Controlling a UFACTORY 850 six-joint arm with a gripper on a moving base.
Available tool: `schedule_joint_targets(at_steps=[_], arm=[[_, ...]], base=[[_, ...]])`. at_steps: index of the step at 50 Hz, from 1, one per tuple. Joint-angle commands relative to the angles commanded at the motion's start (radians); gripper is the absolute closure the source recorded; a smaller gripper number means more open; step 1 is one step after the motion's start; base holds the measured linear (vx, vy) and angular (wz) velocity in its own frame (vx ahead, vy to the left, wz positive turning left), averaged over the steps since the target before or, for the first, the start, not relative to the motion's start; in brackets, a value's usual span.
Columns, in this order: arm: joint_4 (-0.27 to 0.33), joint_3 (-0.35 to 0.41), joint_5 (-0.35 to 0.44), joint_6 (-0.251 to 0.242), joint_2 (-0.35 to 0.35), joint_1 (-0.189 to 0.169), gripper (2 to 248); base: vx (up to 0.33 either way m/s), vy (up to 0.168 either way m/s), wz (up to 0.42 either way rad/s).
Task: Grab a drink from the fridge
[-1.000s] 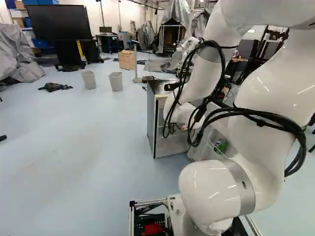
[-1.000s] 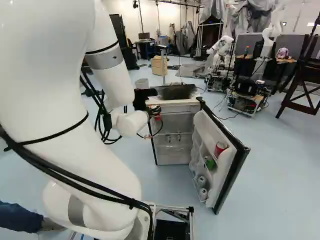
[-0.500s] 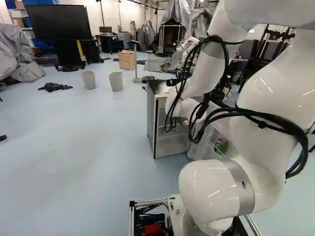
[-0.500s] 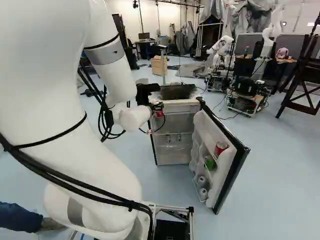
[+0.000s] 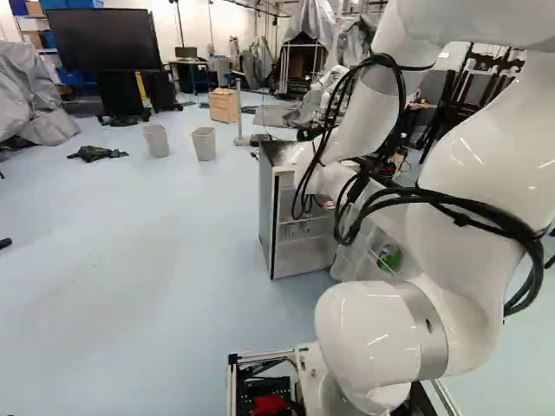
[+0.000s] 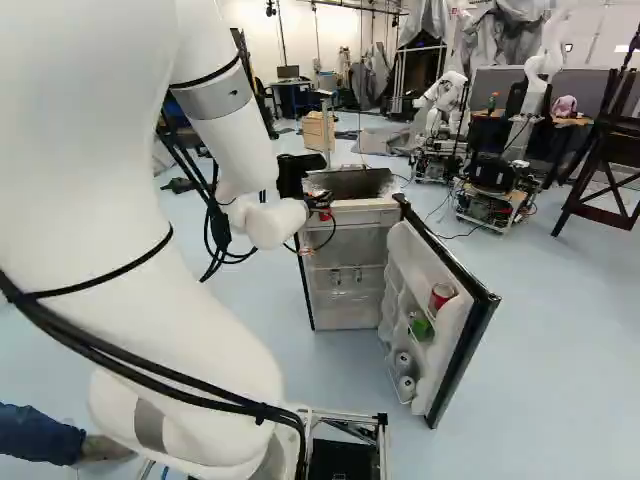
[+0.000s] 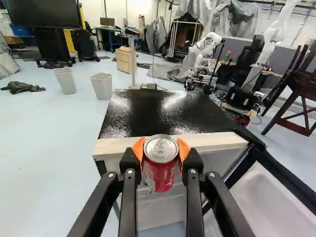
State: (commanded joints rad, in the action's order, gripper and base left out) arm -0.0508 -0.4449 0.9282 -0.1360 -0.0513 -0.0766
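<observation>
Red drink can (image 7: 160,170), upright, held between the orange pads (image 7: 138,147) of the gripper (image 6: 317,206), one pad pressed to each side. In the wrist view it overlaps the pale front edge (image 7: 217,141) of the fridge (image 7: 158,116); contact with that edge cannot be told. The fridge door (image 6: 455,355) stands open, its dark outer edge angled away from the cabinet. Floor (image 5: 147,260) extends on the cabinet's side opposite the door, with two waste bins (image 5: 204,144) (image 5: 157,141) farther off.
</observation>
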Motion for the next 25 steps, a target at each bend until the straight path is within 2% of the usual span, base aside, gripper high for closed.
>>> schedule_joint_targets(at_steps=[25], arm=[[0.0,-0.076,-0.079,0.0,-0.012,-0.012,157]], base=[[0.0,0.0,0.0]])
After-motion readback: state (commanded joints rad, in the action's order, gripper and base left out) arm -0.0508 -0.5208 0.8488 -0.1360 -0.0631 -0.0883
